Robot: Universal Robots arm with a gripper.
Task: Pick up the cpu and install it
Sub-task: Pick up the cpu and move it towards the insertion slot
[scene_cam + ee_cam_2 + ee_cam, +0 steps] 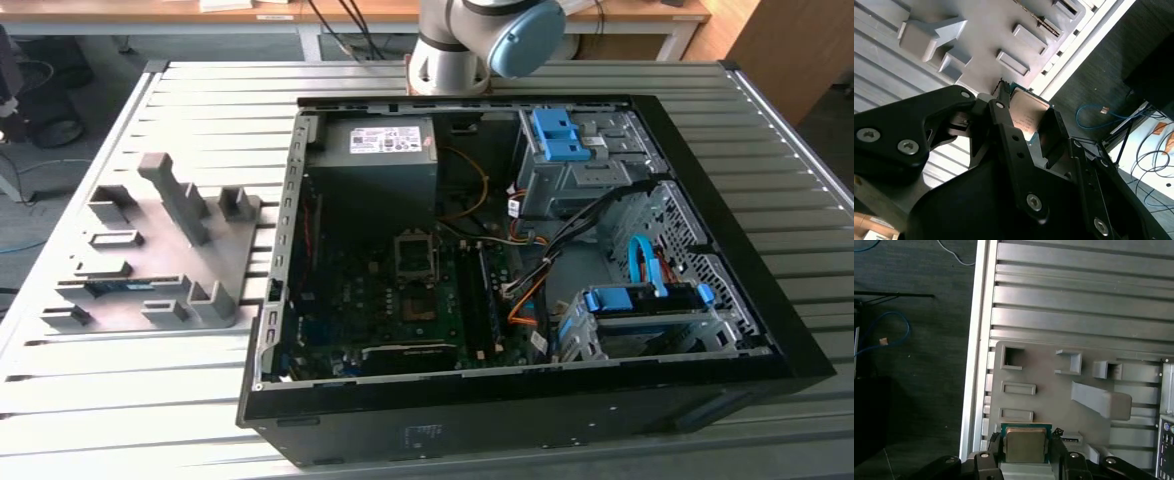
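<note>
- The gripper (1025, 462) is closed on the cpu (1025, 445). Its two black fingers (985, 461) press on two opposite edges of the chip.
- In both wrist views the cpu sits between the fingers, with its silver top showing and a thin green rim round it.
- It looks lifted up in the air over the grey holder plate (1054, 405), near the plate's edge.
- The plate lies on the ribbed metal table (1079, 290), beside the open computer case (534, 410).
- The dark socket (414, 256) is inside the case, well apart from the plate.
- I think the job right now is carrying. Hold the chip flat, squeeze only its edges and move slowly, so it does not slip or tip.
</note>
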